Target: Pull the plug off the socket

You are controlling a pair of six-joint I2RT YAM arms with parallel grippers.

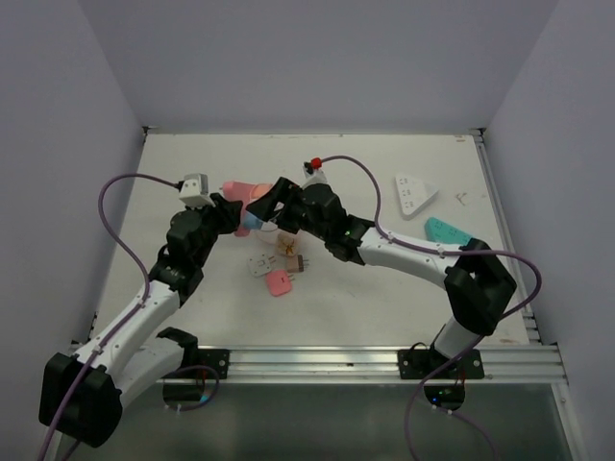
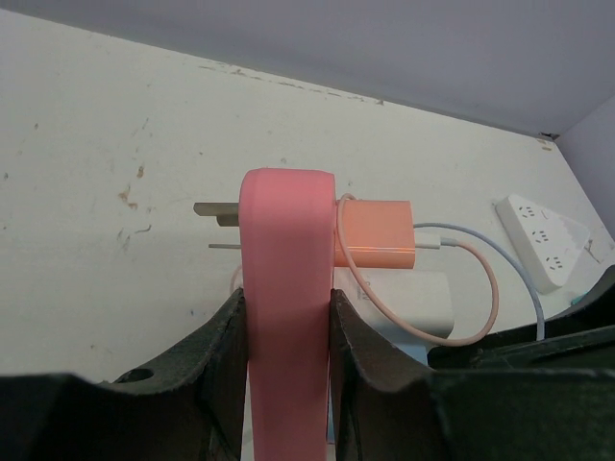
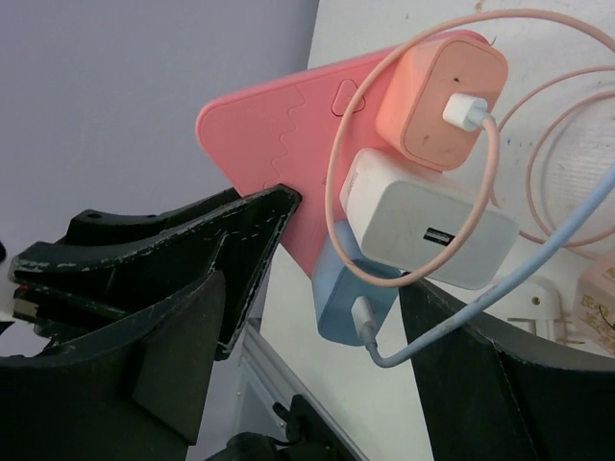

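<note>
L gripper (image 2: 285, 315) clamps pink socket strip (image 2: 286, 230), mid-table (image 1: 384, 288). R gripper (image 3: 351, 245) is wide open, fingers either side of blue plug (image 3: 423, 226), no contact seen. R wrist cam shows the strip's face w/ 3 plugs seated. L wrist cam sees it edge-on.

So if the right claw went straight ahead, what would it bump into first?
Most likely the blue charger on the pink power strip, straight ahead of the right gripper. The white plug beside it might touch first; depth is unclear.

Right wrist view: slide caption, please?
Pink power strip holding orange charger, white charger and blue charger between open jaws of right gripper.
</note>
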